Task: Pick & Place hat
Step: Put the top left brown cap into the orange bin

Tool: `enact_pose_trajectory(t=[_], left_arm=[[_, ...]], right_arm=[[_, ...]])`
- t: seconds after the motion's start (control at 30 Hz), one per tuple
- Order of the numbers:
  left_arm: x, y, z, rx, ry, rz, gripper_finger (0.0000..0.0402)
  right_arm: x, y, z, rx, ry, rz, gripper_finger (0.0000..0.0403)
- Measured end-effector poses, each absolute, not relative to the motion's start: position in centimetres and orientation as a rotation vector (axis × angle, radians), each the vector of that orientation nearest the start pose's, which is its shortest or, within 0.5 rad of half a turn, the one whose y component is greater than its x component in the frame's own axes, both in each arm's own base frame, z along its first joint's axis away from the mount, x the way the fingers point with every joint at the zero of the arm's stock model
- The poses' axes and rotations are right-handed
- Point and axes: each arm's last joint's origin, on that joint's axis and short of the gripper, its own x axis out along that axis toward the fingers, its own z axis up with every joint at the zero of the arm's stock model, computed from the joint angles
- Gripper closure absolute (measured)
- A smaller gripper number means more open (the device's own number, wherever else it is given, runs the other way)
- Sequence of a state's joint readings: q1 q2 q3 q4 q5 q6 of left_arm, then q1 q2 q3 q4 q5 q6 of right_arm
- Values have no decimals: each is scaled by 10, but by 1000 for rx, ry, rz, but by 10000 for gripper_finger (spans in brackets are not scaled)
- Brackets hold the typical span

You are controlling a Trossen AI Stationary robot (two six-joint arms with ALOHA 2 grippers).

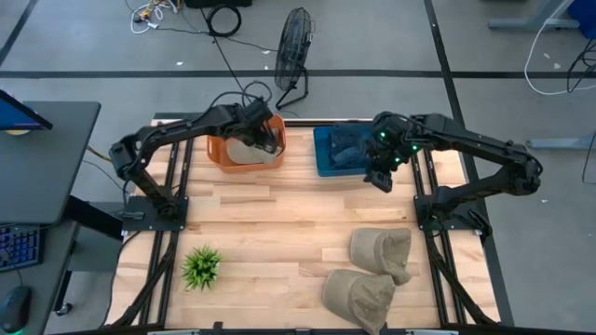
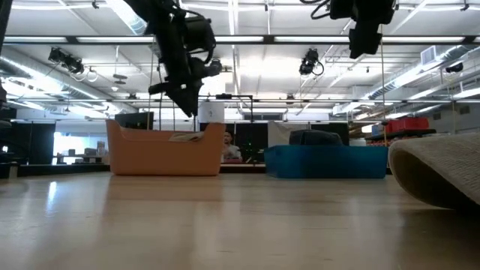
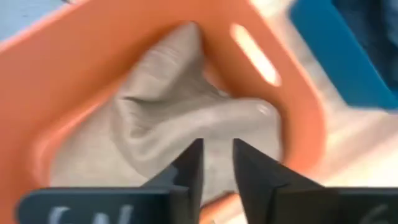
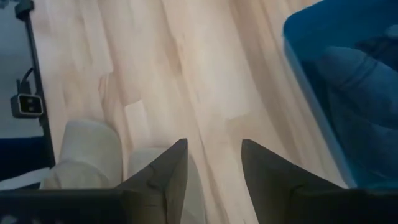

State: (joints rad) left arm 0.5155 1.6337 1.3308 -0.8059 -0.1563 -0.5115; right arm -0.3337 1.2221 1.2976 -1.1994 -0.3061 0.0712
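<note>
**Left end effector over the orange bin, right one by the blue bin**

I have the left end effector [image 1: 265,137] hanging above the orange bin [image 1: 223,154] at the far side of the bench [image 1: 270,233]. Through its wrist camera I see its fingers [image 3: 189,168] parted by a narrow gap with nothing between them, and directly beneath them a beige hat [image 3: 180,118] lying crumpled inside the bin. From bench height the end effector [image 2: 187,94] sits clear above the bin's rim [image 2: 165,142], not touching it.

The right end effector [image 1: 380,177] hovers just past the near edge of the blue bin [image 1: 326,154], which holds dark blue fabric [image 4: 360,68]. Its fingers [image 4: 168,171] are spread moderately wide and hold nothing; bare wood lies below them.

Two more beige hats rest on the bench nearer to me than the right end effector: one [image 1: 380,249] close below it, the other [image 1: 358,296] further toward the front edge, the two touching. In the right wrist camera they show just beyond the fingers [image 4: 87,152]. A small green plant [image 1: 201,266] stands well apart, on the left arm's side of the front edge.
</note>
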Motion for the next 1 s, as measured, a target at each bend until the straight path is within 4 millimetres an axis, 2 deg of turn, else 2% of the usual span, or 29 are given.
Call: enact_pose_trajectory(t=[0.1,0.17,0.4,0.6,0.83,1.0], left_arm=[[295,154,261,-630,968,821,377],[302,148,254,-625,997,800,393],[316,149,224,-661,1069,846,399],[313,164,210,-670,1106,895,400],[302,187,207,-689,1093,980,400],[301,189,206,-716,1093,958,398]], right_arm=[[203,-56,344,406,1071,-44,247],[204,-54,344,402,1072,-37,247],[206,-50,344,407,1068,-29,247],[207,-49,345,427,1061,-38,247],[207,-49,345,427,1057,-39,247],[208,-47,345,418,1054,-25,247]])
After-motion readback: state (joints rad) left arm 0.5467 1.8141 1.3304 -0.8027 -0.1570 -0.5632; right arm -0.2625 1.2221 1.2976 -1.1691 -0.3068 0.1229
